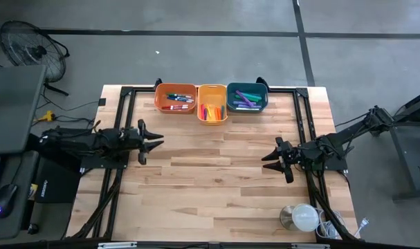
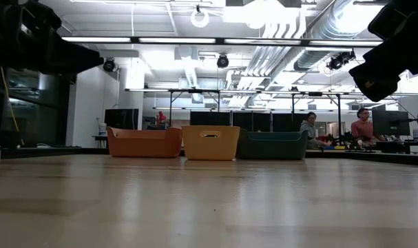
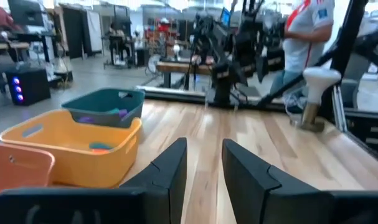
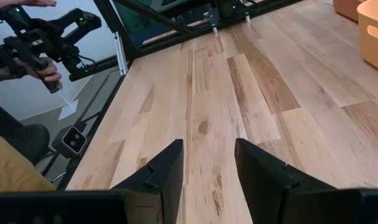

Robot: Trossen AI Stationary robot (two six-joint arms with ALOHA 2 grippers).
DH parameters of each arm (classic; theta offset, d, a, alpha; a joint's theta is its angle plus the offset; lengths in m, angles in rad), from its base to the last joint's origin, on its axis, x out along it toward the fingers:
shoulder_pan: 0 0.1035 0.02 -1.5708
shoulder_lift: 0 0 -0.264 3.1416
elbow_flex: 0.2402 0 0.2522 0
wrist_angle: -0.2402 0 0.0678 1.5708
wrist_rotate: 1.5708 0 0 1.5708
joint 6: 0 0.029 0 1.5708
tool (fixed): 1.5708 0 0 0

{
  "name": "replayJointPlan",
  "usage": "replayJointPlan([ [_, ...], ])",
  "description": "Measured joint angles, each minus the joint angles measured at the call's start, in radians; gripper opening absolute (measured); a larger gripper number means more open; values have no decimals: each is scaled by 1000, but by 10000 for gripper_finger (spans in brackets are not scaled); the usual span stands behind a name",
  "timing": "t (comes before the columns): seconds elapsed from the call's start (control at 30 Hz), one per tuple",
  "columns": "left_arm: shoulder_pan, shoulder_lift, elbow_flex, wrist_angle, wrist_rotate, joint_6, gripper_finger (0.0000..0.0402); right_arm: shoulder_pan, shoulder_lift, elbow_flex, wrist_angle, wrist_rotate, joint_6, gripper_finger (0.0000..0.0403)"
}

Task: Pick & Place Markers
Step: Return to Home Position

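Observation:
The markers lie inside three bins at the table's far edge: red and blue ones in the orange bin, orange, pink and yellow ones in the yellow bin, purple and green ones in the teal bin. My left gripper hovers open at the table's left side, pointing right, holding nothing. My right gripper hovers open at the right side, pointing left, also holding nothing. Bare wood shows between the left fingers and between the right fingers.
A white lamp-like object stands at the table's near right corner. Black frame rails run along the table's left, right and far sides. The middle of the table is bare wood. A person's hand holds a controller beyond the near edge.

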Motion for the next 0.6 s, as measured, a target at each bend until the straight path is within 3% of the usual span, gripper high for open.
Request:
replayJointPlan([
  [0.1,0,5,0,-3,15,-3,98,0,0,0,2,0,0,134],
  [0.37,-1,82,0,-1,34,322,99,0,0,0,1,0,0,134],
  [0.6,-1,110,0,1,53,264,99,0,0,0,2,0,0,134],
])
